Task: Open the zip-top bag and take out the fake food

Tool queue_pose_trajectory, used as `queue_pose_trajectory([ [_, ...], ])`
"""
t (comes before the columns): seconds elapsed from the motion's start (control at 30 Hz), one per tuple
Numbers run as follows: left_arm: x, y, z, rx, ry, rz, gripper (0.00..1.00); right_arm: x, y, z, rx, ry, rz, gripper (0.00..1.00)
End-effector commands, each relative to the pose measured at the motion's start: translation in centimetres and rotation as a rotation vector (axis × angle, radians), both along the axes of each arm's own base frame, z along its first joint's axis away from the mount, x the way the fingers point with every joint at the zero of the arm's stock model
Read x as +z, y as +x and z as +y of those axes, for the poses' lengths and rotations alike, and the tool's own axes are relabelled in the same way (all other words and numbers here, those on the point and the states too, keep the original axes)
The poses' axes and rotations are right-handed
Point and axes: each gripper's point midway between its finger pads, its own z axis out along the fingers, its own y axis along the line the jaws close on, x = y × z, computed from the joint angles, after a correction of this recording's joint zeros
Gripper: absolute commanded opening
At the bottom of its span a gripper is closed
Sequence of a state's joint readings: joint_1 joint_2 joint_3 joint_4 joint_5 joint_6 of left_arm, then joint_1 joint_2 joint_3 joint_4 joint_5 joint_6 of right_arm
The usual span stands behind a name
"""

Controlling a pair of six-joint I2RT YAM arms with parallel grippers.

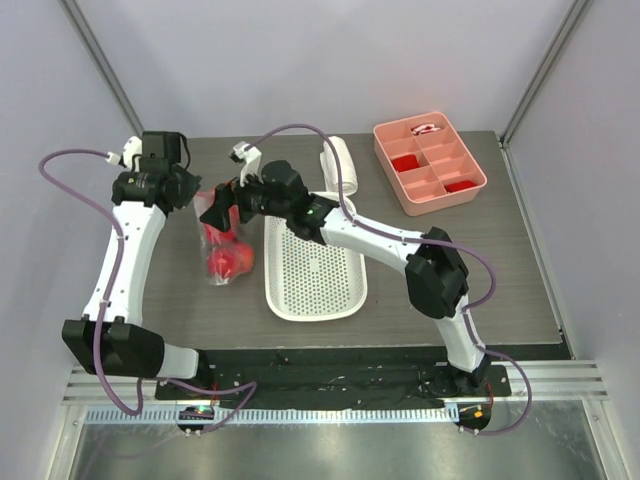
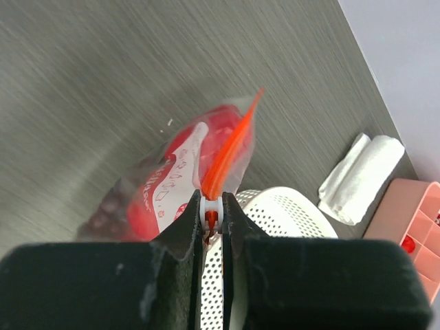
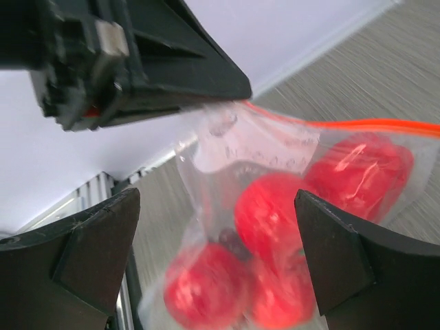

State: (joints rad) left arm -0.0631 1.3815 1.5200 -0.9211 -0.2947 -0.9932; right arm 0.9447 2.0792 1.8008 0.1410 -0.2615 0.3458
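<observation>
Around the work: you have the white basket point(image 1: 312, 270) on the table point(image 1: 500, 270) at centre frame in the overhead view, just right of the zip-top bag point(image 1: 222, 250). A rolled white cloth point(image 1: 338, 165) lies above the basket. The pink divided tray point(image 1: 430, 165) sits at the upper right, well apart.
In the way: from overhead, the right arm's black wrist covers the bag's upper end, so only your wrist views show the mouth.
Bag: it hangs from its orange-red zip strip point(image 2: 230, 148), left of centre in the overhead view. You cannot tell whether its lower end rests on the table.
Fake food: the red fruits point(image 3: 268, 213) are bunched inside the clear plastic, low in the bag.
Left arm point(image 1: 125, 250): it rises along the left of the frame and bends right at the wrist.
Left jaws: clamped together on the end of the zip strip.
Right arm point(image 1: 380, 235): it reaches from the lower right, across the basket's top edge, to the bag.
Right jaws: spread wide, with the fingers point(image 3: 89, 254) either side of the bag. You cannot tell whether they touch the plastic.
</observation>
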Motion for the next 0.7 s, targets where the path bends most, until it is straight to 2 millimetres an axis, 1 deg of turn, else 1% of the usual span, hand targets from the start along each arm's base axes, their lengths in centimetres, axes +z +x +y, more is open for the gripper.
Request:
queue_pose_trajectory([
  [0.0, 3.1, -0.2, 1.4, 0.075, 0.073, -0.040, 0.00, 4.9, -1.1, 1.8, 0.112, 0.126, -0.063, 0.99],
  [0.03, 2.6, -0.5, 1.3, 0.072, 0.087, -0.008, 0.00, 4.4, -1.2, 2.2, 0.127, 0.108, -0.058, 0.99],
  [0.1, 2.3, -0.5, 1.0, 0.046, 0.097, 0.005, 0.00, 3.8, -1.1, 2.7, 0.147, 0.083, -0.059, 1.00],
  [0.17, 1.7, -0.8, 0.8, 0.035, 0.092, 0.016, 0.00, 2.4, -0.8, 3.2, 0.148, 0.031, -0.053, 1.00],
  [0.23, 1.5, -0.7, 0.3, 0.023, 0.073, 0.005, 0.00, 2.0, -1.0, 3.7, 0.159, 0.015, -0.065, 1.00],
  [0.27, 1.3, -0.9, 0.0, 0.019, 0.068, 0.007, 0.00, 1.5, -0.8, 3.9, 0.147, 0.006, -0.070, 0.99],
  [0.33, 1.0, -1.5, 0.7, 0.048, 0.098, 0.031, 0.00, 0.9, -0.8, 4.1, 0.126, 0.012, -0.087, 0.99],
  [0.37, 1.0, -1.9, 0.9, 0.054, 0.106, 0.037, 0.00, 1.1, -0.6, 4.1, 0.099, 0.017, -0.103, 0.99],
  [0.43, 1.3, -2.1, 1.2, 0.063, 0.120, 0.033, 0.00, 0.6, -0.5, 4.3, 0.088, 0.012, -0.120, 0.98],
  [0.5, 1.6, -2.5, 1.3, 0.068, 0.121, 0.026, 0.00, 0.5, -0.3, 4.3, 0.080, 0.019, -0.129, 0.97],
  [0.67, 2.1, -2.5, 0.1, 0.036, 0.058, 0.023, 0.00, 0.4, -0.1, 4.8, 0.071, 0.031, -0.175, 0.98],
])
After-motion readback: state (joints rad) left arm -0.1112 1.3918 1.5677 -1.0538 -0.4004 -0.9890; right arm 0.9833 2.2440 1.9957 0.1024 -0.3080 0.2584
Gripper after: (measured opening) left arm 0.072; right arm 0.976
